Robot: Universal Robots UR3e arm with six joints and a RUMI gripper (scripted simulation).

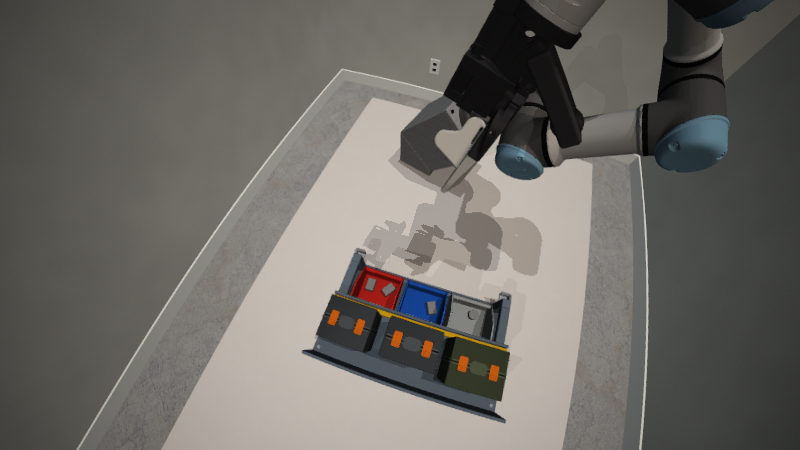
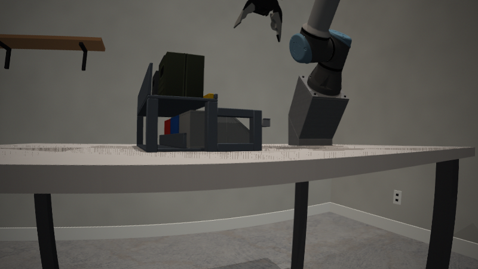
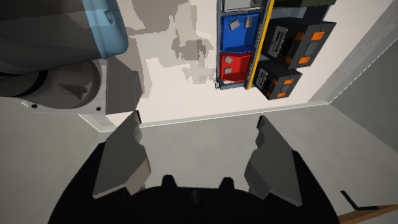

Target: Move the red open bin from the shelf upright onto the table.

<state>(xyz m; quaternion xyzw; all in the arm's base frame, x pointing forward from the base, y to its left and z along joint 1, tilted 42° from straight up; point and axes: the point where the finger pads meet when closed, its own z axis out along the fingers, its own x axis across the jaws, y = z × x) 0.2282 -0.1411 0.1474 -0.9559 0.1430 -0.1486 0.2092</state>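
Fingers spread as wide as they go, I am holding my gripper (image 2: 260, 20) released, with nothing between the jaws and nothing touching them. I am hanging high in the air, well above the shelf (image 2: 211, 122) and off toward the side of it where my own pedestal (image 2: 313, 116) is standing on the table (image 1: 268, 386). The red open bin (image 1: 375, 287) is sitting well apart from my fingers, in the lower tier of the shelf, at the end of the row of three, with the blue bin (image 1: 423, 301) just beside it and the grey bin (image 1: 471, 314) at the far end. Two small grey parts (image 1: 379, 286) are lying inside the red bin. Three closed cases with orange latches (image 1: 412, 343) are resting on the upper tier, partly over the bins. From the wrist view, the red open bin is showing far ahead of my fingers, between their two tips and beyond the table's edge.
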